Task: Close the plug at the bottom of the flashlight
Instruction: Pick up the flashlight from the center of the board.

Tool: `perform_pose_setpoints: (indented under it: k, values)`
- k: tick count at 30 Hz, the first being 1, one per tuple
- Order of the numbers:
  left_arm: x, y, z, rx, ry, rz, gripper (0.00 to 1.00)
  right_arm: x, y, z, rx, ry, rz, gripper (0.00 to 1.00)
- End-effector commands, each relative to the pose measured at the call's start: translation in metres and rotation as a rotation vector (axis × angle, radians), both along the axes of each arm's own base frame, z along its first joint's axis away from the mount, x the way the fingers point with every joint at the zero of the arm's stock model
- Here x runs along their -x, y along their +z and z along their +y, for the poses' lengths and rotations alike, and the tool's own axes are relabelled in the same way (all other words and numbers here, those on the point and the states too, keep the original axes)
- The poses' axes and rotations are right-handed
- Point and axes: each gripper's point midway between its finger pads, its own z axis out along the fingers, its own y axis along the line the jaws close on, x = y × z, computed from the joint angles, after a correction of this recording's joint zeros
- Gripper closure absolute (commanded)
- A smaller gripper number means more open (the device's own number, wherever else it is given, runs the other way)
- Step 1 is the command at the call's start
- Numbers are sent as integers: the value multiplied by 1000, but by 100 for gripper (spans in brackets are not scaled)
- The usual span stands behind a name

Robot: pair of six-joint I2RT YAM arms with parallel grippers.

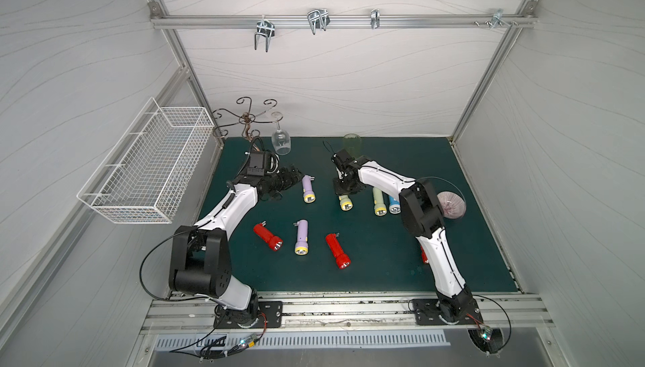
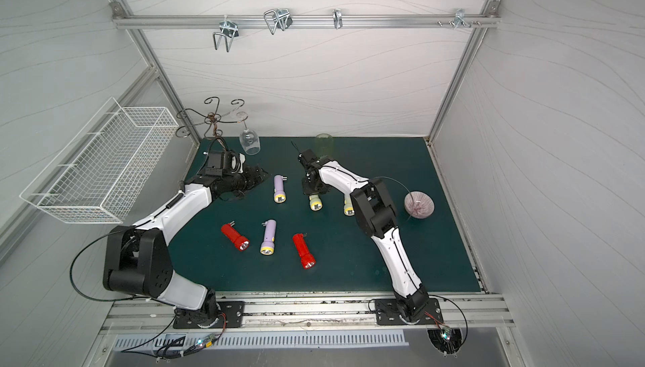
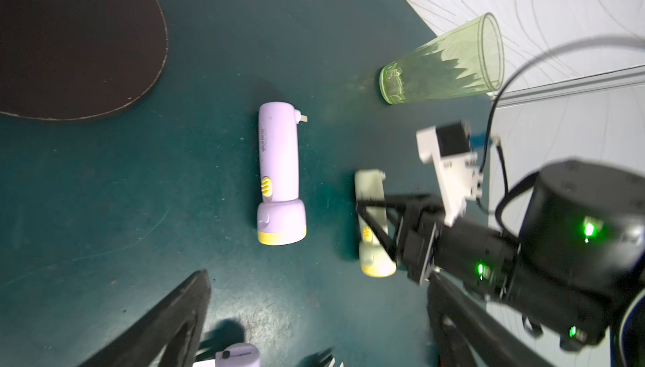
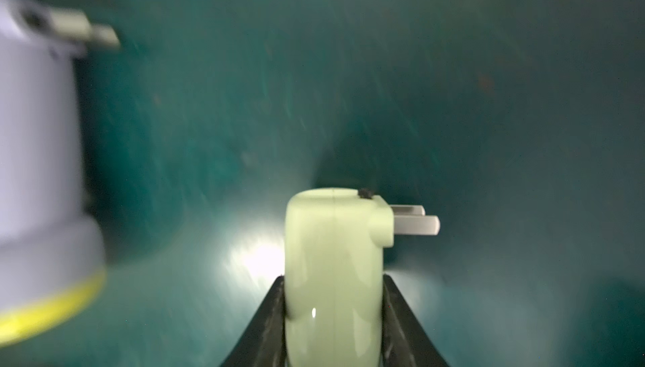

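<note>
In both top views the green tumbler (image 1: 352,142) (image 2: 324,142) stands at the back edge of the mat (image 1: 384,260). The pale green flashlight (image 1: 345,203) (image 2: 316,203) lies near it, toward the arm bases, under the right gripper (image 1: 343,187) (image 2: 314,187). The left gripper (image 1: 293,175) hangs farther from the tumbler, beyond a lilac flashlight (image 1: 308,189).

The left wrist view shows the left gripper (image 3: 317,278) spread wide, holding nothing, and bare mat between the tumbler (image 3: 443,65) and both flashlights.

In the right wrist view the right gripper (image 4: 333,278) clamps the pale green flashlight's (image 4: 331,243) body. The plug prongs (image 4: 415,224) jut sideways, with bare mat beyond them.
</note>
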Motion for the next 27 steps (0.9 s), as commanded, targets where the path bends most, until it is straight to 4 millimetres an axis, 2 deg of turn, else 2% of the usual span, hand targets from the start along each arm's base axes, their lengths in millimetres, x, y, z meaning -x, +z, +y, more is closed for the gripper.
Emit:
perform_pose_setpoints:
  k: [1,5,10,20,27]
  values:
    - [-9,9,-4,43,-7,-36,2,24,18,-18,9,16,-11,75]
    - [-8,8,-7,56,-9,-35,2,58,7,-41,25,-5,48,74]
    - [-6,8,-13,52,-24,-34,3,80,-4,-54,29,-26,97,72]
    - [-3,11,-18,36,-39,-44,3,82,-3,-66,121,-47,110,58]
    - [-1,15,-18,41,-39,-52,3,80,-5,-63,170,-52,122,49]
